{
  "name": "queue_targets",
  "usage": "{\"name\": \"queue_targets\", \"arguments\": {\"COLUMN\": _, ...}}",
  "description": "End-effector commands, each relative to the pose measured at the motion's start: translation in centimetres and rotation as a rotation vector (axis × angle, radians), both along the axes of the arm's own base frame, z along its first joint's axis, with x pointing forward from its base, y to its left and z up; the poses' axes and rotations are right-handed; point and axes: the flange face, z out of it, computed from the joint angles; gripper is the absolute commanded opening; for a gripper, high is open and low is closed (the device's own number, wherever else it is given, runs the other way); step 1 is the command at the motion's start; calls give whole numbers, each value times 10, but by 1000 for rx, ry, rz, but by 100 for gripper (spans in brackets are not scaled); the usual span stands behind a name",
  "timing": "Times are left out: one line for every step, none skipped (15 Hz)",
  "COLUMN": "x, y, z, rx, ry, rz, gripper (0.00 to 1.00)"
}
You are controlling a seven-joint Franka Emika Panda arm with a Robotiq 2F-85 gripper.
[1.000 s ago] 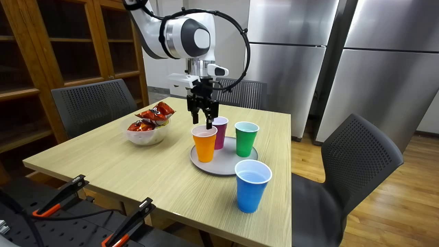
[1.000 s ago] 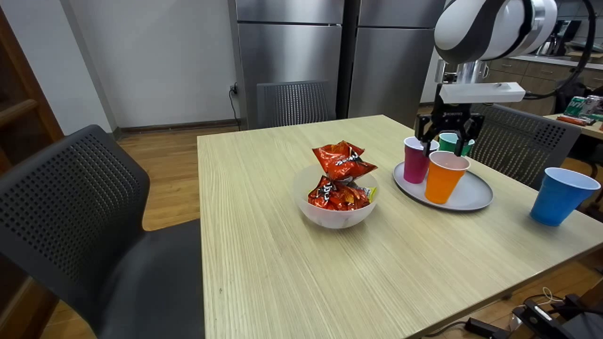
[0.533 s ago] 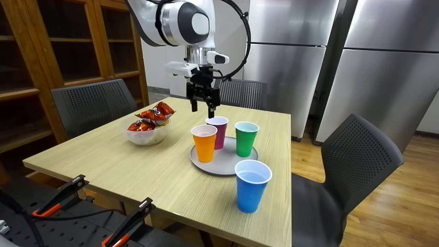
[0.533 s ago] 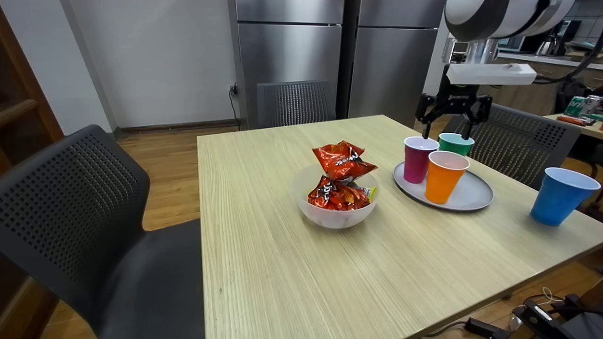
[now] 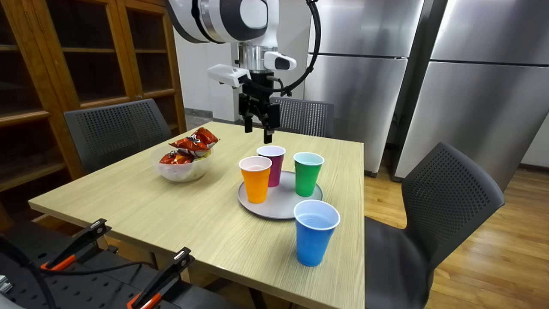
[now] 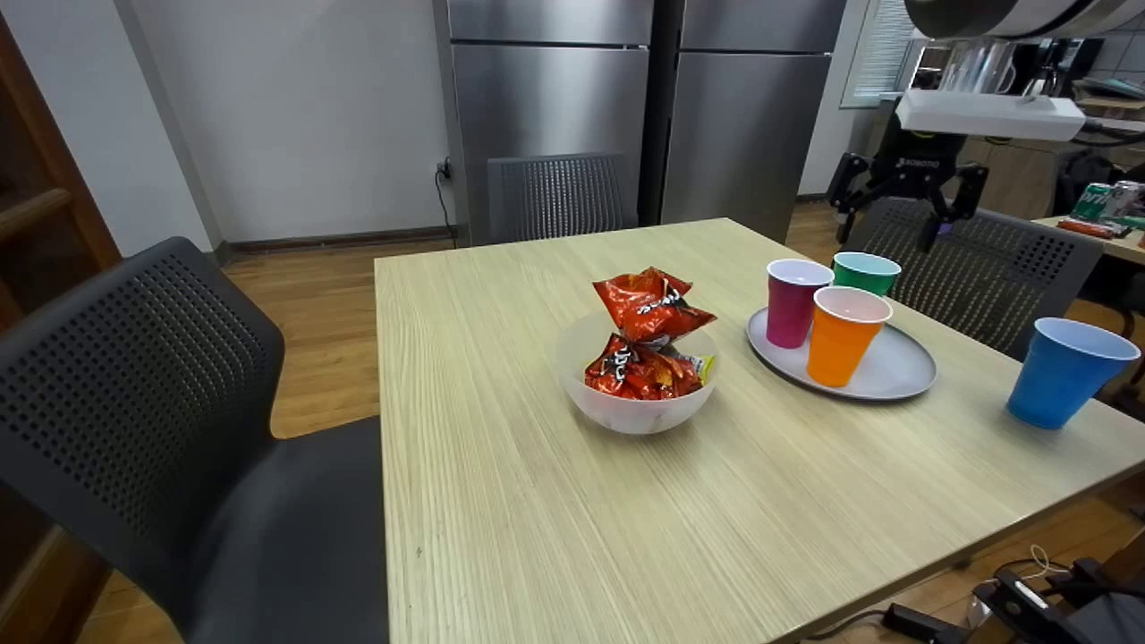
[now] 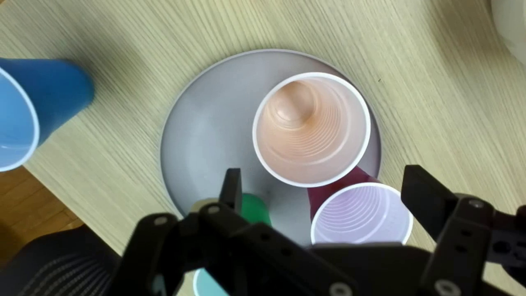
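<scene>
Currently your gripper (image 5: 258,135) hangs wide near the purple cup (image 5: 276,169) and green cup (image 5: 306,178), their plate (image 5: 281,205) toward one table edge (image 5: 358,180).

Steel refrigerators (image 5: 356,103), probable window (image 6: 881,52).

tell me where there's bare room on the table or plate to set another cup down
Wide patch: the table between bowl and clamps. The plate has a bare side, facing the blue cup. Crowded: the plate's other side, where orange cup, purple cup and green cup stand close; the open gripper hangs higher, near them.
</scene>
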Motion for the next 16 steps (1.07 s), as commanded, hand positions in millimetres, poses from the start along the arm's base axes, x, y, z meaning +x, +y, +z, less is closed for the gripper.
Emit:
{"name": "queue_targets", "arguments": {"x": -27, "y": -21, "z": 11, "rx": 25, "ry": -33, "rz": -71, "gripper": 100}}
{"name": "queue_targets", "arguments": {"x": -32, "y": -28, "z": 11, "rx": 29, "ry": -33, "rz": -93, "gripper": 100}}
{"name": "queue_targets", "arguments": {"x": -38, "y": -37, "z": 11, "rx": 33, "ry": -34, "rz": -120, "gripper": 100}}
{"name": "queue_targets", "arguments": {"x": -43, "y": -44, "z": 10, "rx": 36, "ry": -35, "rz": -145, "gripper": 100}}
{"name": "queue_targets", "arguments": {"x": -48, "y": -52, "z": 9, "rx": 41, "ry": -32, "rz": -171, "gripper": 100}}
{"name": "queue_targets", "arguments": {"x": -53, "y": -60, "z": 7, "rx": 43, "ry": -31, "rz": -194, "gripper": 100}}
{"name": "queue_targets", "arguments": {"x": -57, "y": -67, "z": 6, "rx": 46, "ry": -28, "rz": -216, "gripper": 100}}
{"name": "queue_targets", "arguments": {"x": -61, "y": -74, "z": 4, "rx": 47, "ry": -25, "rz": -236, "gripper": 100}}
{"name": "queue_targets", "arguments": {"x": -66, "y": -81, "z": 1, "rx": 46, "ry": -22, "rz": -256, "gripper": 100}}
{"name": "queue_targets", "arguments": {"x": -69, "y": -87, "z": -1, "rx": 45, "ry": -18, "rz": -273, "gripper": 100}}
{"name": "queue_targets", "arguments": {"x": -74, "y": -95, "z": -4, "rx": 45, "ry": -11, "rz": -291, "gripper": 100}}
{"name": "queue_targets", "arguments": {"x": -78, "y": -101, "z": -6, "rx": 44, "ry": -7, "rz": -307, "gripper": 100}}
{"name": "queue_targets", "arguments": {"x": -82, "y": -109, "z": -10, "rx": 45, "ry": 3, "rz": -328, "gripper": 100}}
{"name": "queue_targets", "arguments": {"x": -86, "y": -114, "z": -13, "rx": 48, "ry": 9, "rz": -344, "gripper": 100}}
{"name": "queue_targets", "arguments": {"x": -89, "y": -120, "z": -16, "rx": 50, "ry": 13, "rz": -361, "gripper": 100}}
{"name": "queue_targets", "arguments": {"x": -92, "y": -126, "z": -19, "rx": 56, "ry": 18, "rz": -374, "gripper": 100}}
